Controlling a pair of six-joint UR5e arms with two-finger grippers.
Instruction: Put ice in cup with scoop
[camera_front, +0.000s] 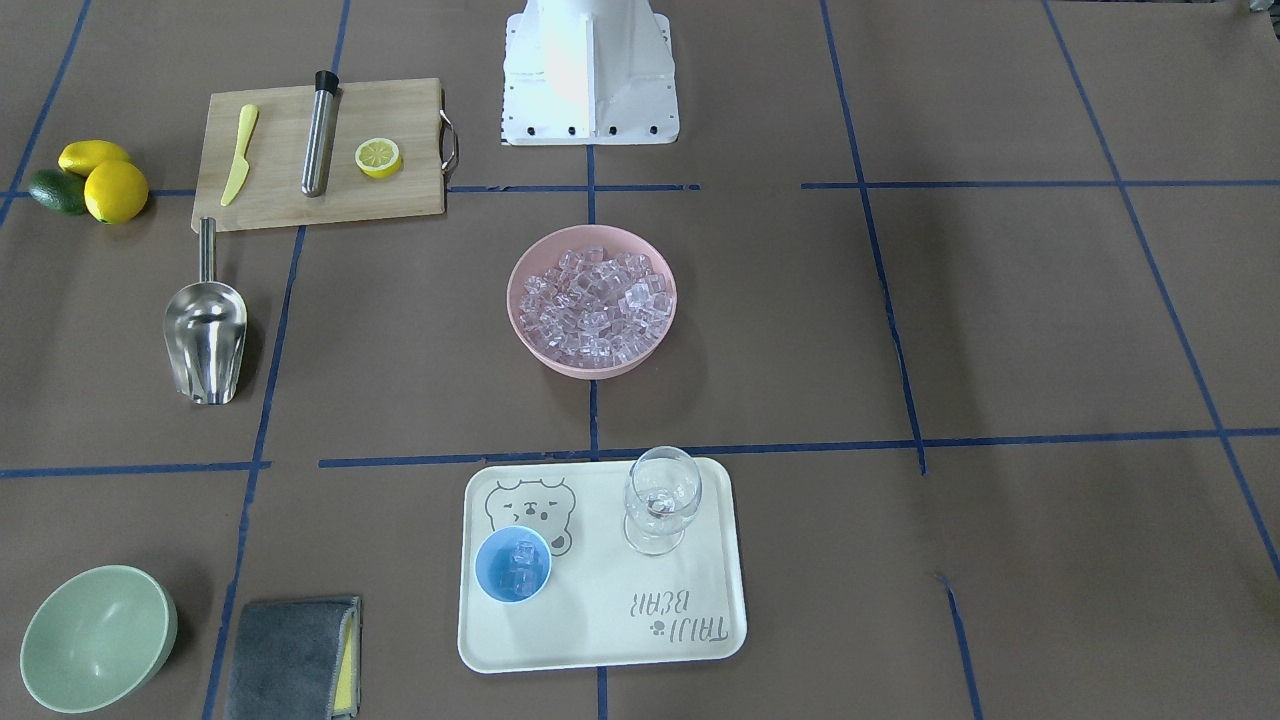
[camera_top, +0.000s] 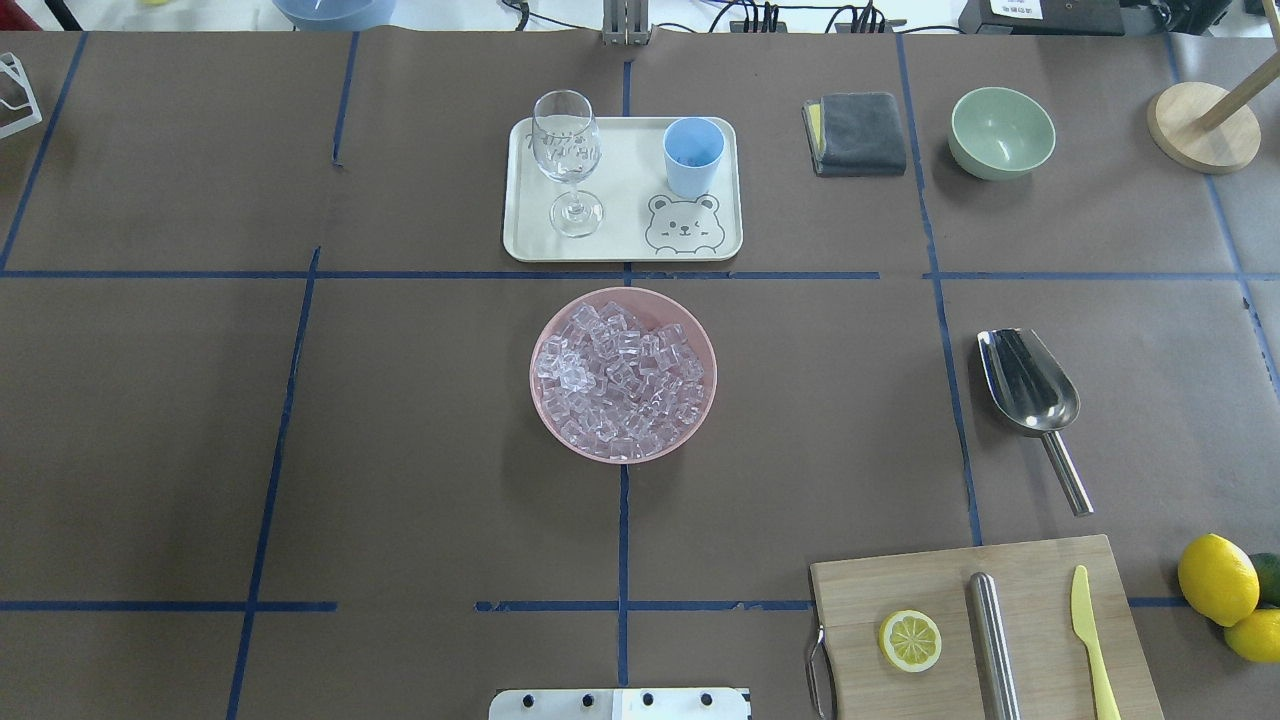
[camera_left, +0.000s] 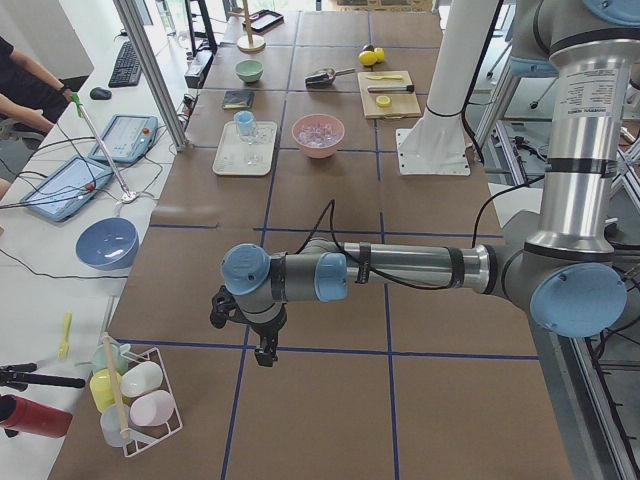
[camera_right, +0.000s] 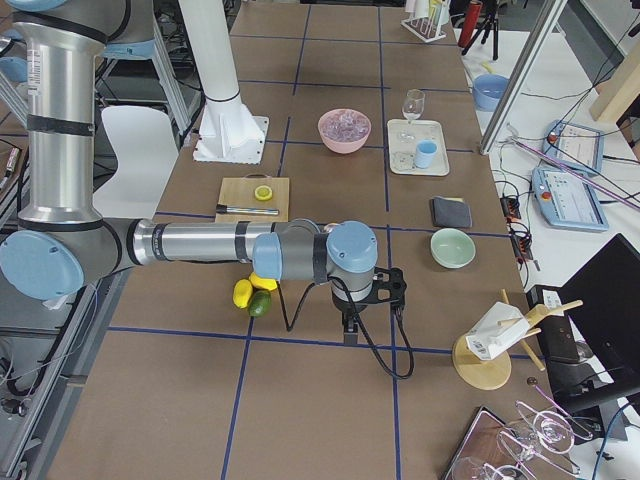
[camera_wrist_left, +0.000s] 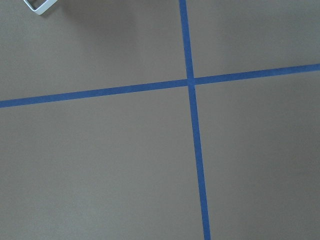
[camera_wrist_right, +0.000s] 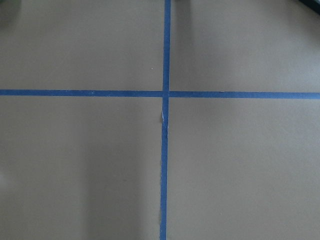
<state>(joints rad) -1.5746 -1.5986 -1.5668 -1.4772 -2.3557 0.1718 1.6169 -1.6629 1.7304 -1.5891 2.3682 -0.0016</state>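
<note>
Steel scoop (camera_top: 1030, 385) is lying free, well apart from the ice (camera_top: 622, 375) in the pink bowl (camera_top: 534, 380) and the cup (camera_top: 692, 157) on the tray (camera_top: 625, 215), with left gripper (camera_left: 265, 354) and right gripper (camera_right: 347, 328) hanging wide, the left's openness unreadable, the right fully open, so a square pinch on its handle looks best.

My table (camera_top: 400, 420) is brown, crossed by a grid of blue tape lines (camera_top: 622, 540), and at its middle a pink bowl (camera_top: 537, 372) holds clear, glassy ice (camera_top: 620, 375). Farther off, a cream tray (camera_top: 630, 180) with a grey line-drawn bear (camera_top: 682, 222) carries the light-blue cup (camera_top: 693, 160). On my right are the mirror-bright silver scoop (camera_top: 1030, 385), a pale green bowl (camera_top: 1002, 135), a dark grey cloth (camera_top: 860, 132) edged yellow, and a tan wooden board (camera_top: 1045, 620) with a yellow knife (camera_top: 1092, 640) and a yellow lemon half (camera_top: 910, 640).
</note>
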